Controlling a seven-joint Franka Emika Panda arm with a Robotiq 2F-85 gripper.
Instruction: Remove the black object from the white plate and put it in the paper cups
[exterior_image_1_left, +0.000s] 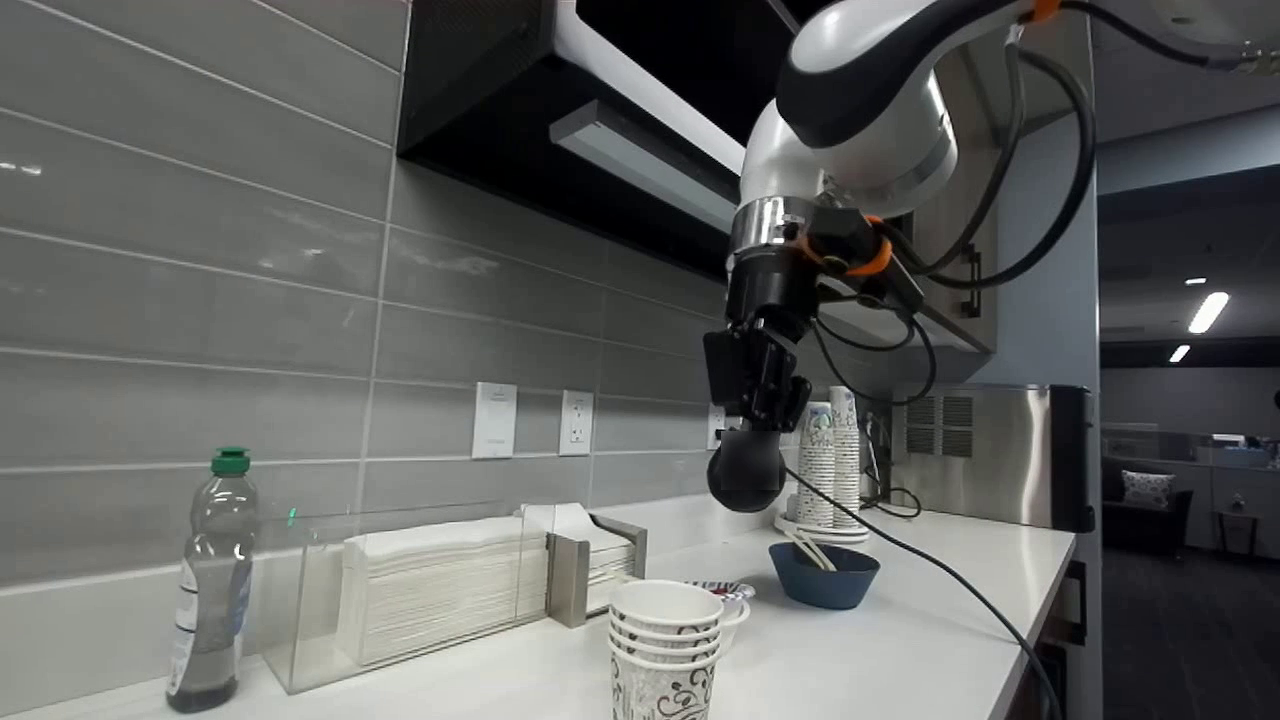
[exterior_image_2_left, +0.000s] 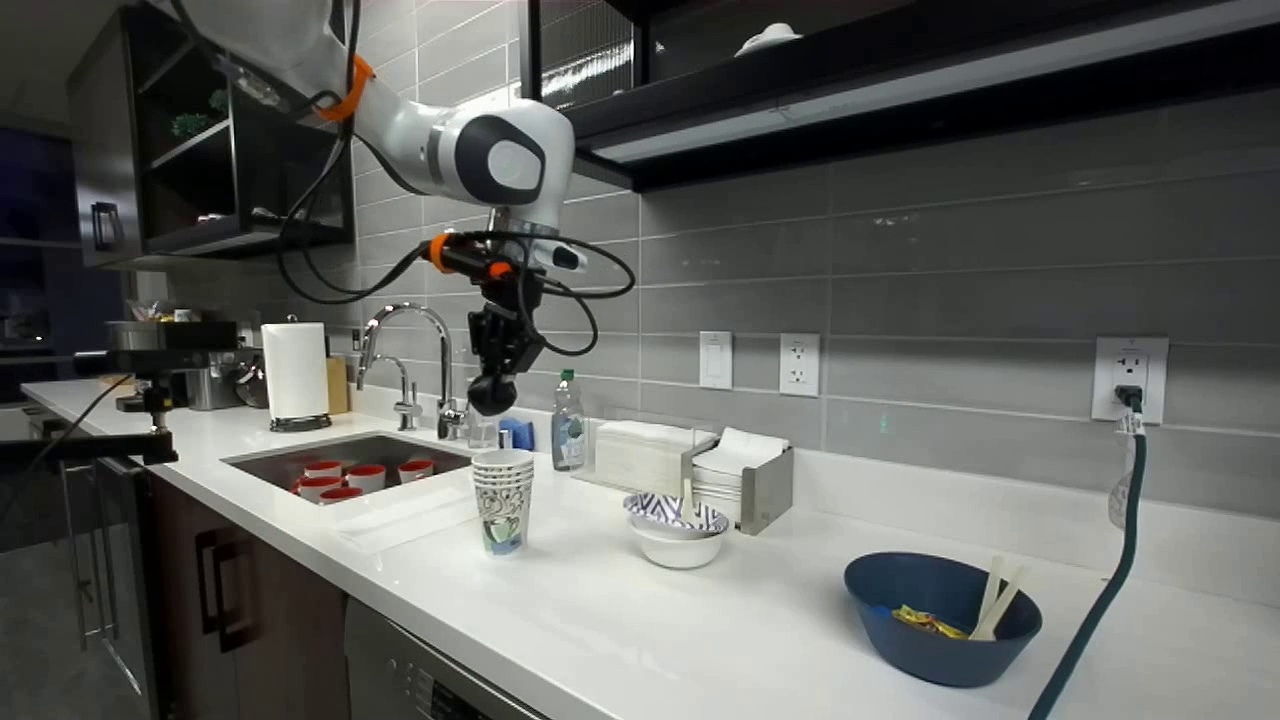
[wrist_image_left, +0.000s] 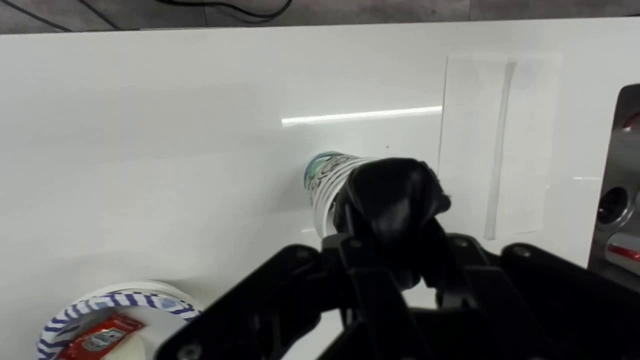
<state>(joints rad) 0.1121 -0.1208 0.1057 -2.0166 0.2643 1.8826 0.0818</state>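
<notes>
My gripper is shut on the black object, a rounded, glossy dark thing. The object hangs below the fingers in both exterior views, and my gripper also shows there. The paper cups, a short nested white stack with dark print, stand upright on the counter. In an exterior view the black object is above the cups' rims with a gap between. In the wrist view the black object, between the fingers, hides part of the cups' opening. The fingertips there are dark and partly hidden.
A patterned bowl sits in a white bowl beside the cups. A dark blue bowl with utensils, a napkin holder and a green-capped bottle stand on the counter. A sink holds red-and-white mugs. A dark shelf overhangs the counter.
</notes>
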